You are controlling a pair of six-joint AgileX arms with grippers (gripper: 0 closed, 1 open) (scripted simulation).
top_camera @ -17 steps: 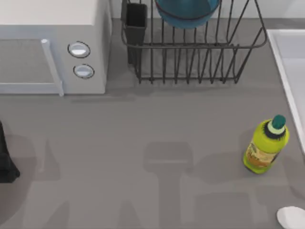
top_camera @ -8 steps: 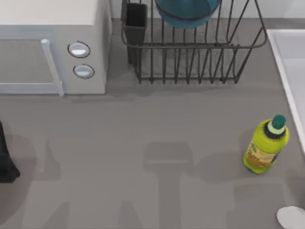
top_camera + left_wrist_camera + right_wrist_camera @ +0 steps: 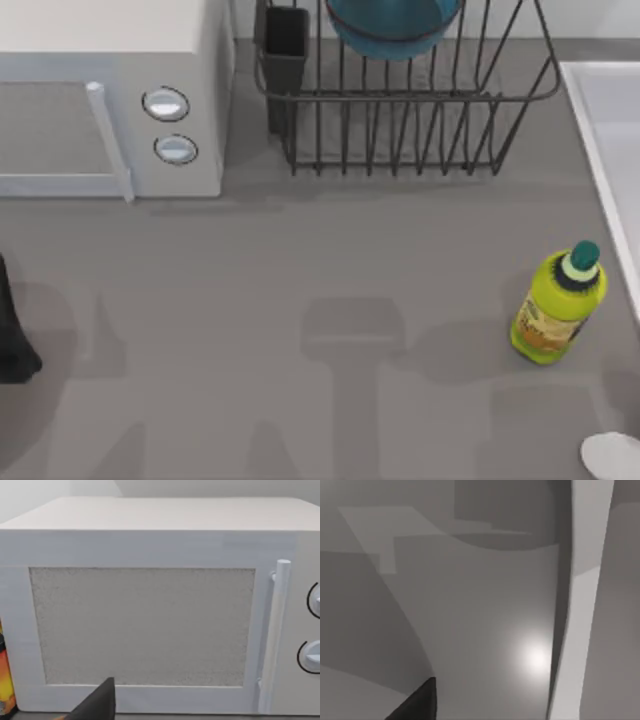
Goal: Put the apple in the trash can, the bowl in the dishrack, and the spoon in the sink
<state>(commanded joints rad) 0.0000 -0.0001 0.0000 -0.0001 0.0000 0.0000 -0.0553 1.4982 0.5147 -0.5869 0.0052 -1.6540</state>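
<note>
Teal bowl [image 3: 392,25] already sits in the dishrack [image 3: 420,110], so we judge that step done. We take the dishrack as our landmark. The sink [image 3: 610,150] lies just to its right, a white microwave [image 3: 110,100] to its left. Below and to its right stands a yellow-green bottle [image 3: 558,305], and farther down still, at the table's edge, lies a pale oval that we take for the spoon [image 3: 612,455].

Our left wrist view faces the microwave door [image 3: 142,625]; our right wrist view looks along the table beside the sink's raised rim [image 3: 582,600]. Each shows one dark fingertip, so we cannot tell whether either pair of jaws is apart or together, nor how near the spoon lies to them.

The risk ahead: the bottle stands between spoon and sink, and a low carry could topple it. A flat spoon may also slip from a shallow pinch.
</note>
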